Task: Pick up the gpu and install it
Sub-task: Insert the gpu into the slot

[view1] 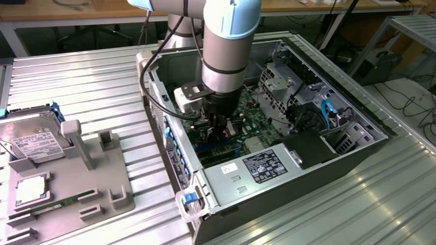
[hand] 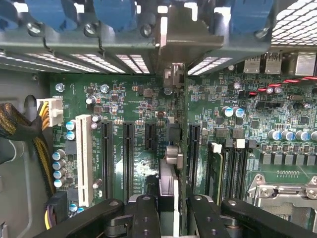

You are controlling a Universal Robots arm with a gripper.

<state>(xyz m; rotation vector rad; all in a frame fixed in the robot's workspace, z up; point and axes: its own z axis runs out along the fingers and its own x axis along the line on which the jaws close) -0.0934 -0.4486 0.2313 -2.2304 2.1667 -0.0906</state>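
The arm (view1: 228,46) is reaching straight down into the open computer case (view1: 354,148), which is lying on its side on the ribbed metal table (view1: 89,87). The gripper (view1: 221,133) is sitting low over the green motherboard (view1: 262,127), about mid-case in the exterior view.

In the wrist view the gripper (hand: 168,208) is holding the gpu (hand: 171,168) edge-on between its black fingers (hand: 143,210); the jaws are standing narrow, closed on the thin card. The card is standing upright, running away from the camera toward the case's rear wall, with its metal bracket end (hand: 173,74) reaching the slot openings under the blue retaining clips (hand: 64,12). It is lining up with the board's row of expansion slots: black slots (hand: 126,158) and a white slot (hand: 83,158) are lying on one side of it, another black slot (hand: 193,153) just beside it on the other. Whether the card's edge is already seated in a slot, I cannot tell.

Power supply with label (view1: 262,166) is sitting at the near end of the case. On the exterior view's left, well apart from the case, a grey parts fixture (view1: 75,189) is holding a silver hard drive (view1: 34,140) and a green memory stick (view1: 51,206).
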